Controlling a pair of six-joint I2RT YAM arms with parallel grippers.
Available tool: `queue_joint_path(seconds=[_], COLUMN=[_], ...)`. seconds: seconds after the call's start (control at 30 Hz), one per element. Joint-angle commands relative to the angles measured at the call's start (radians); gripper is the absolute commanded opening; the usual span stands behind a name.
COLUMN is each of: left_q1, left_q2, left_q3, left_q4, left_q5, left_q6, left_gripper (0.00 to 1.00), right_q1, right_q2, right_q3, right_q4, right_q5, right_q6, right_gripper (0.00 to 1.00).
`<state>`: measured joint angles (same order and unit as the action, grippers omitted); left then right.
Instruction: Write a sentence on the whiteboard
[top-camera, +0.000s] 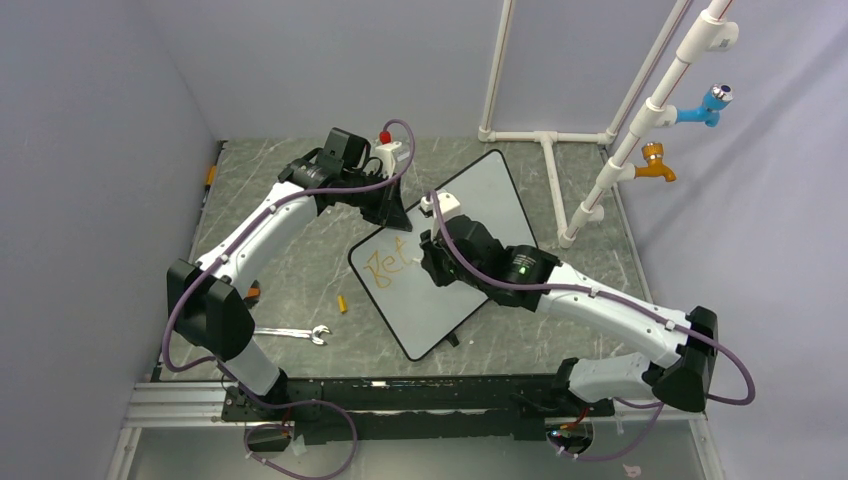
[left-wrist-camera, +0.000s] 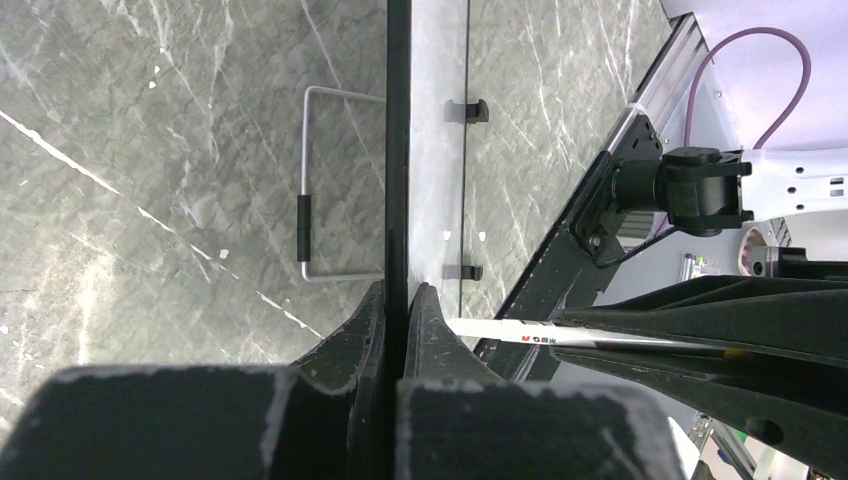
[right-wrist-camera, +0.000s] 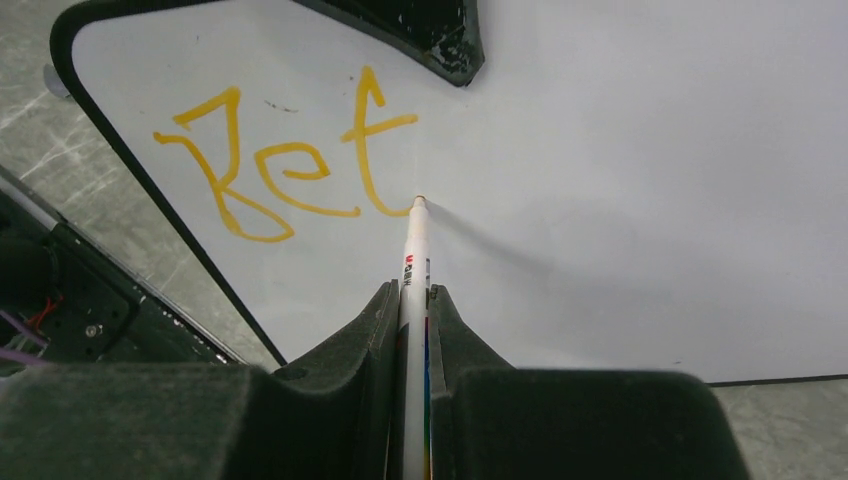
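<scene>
Left claw (left-wrist-camera: 397, 300) is clamped on the board (top-camera: 492, 190) frame, at the board's upper-left edge in the top view. My read: you pin it there so pen pressure can't skate it across the table (top-camera: 290, 200), and that edge is clear of the writing area. The board lies diagonally at frame centre; I can't tell if the gripped edge is lifted or flat. Right claw (right-wrist-camera: 410, 300) is closed on the pen (right-wrist-camera: 415, 255), barrel running straight out between the fingers, so the wrist camera looks down the pen at the tip. The tip sits at the foot of the "t" and appears to touch the surface. The sentence (right-wrist-camera: 290, 170) reads "Bet" in orange, in the upper left of the right wrist view, near the board's left corner in the top view. That's early; most of the board is blank to the right, so the line has room to run. Wrench (top-camera: 295, 334) at lower left is right beside the left arm's elbow in the top view.
</scene>
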<state>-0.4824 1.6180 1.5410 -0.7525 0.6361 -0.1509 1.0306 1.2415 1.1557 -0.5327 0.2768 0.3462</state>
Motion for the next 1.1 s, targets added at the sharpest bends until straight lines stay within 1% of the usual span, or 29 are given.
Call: queue_joint_path(seconds=[0.0,0.23,0.33,0.53,1.07], left_q1=[-0.002,-0.002,-0.002,-0.002,-0.002], left_q2=[-0.034,-0.036,-0.036,-0.033,-0.032], left_q3=[0.008,0.01,0.01,0.008,0.009], left_q4=[0.0,0.0,-0.001,0.0,0.001], left_q5=[-0.2,-0.201,-0.201,-0.201,-0.197], left_q6=[0.112,0.112,0.112,0.111,0.111], left_gripper=[0.0,0.0,0.0,0.0,0.0], right_q1=[-0.005,-0.004,-0.005,-0.014,-0.039], right_q2=[0.023,-0.053,-0.077,-0.054,0.005], right_q3=[0.07,0.087,0.079,0.077,0.095], right_q4=[0.015,0.009,0.015,0.024,0.077], right_q5=[0.067,0.034,0.047,0.074,0.052], right_q6=[-0.036,-0.028,-0.03,-0.043,-0.058], right_gripper=[0.0,0.0,0.0,0.0,0.0])
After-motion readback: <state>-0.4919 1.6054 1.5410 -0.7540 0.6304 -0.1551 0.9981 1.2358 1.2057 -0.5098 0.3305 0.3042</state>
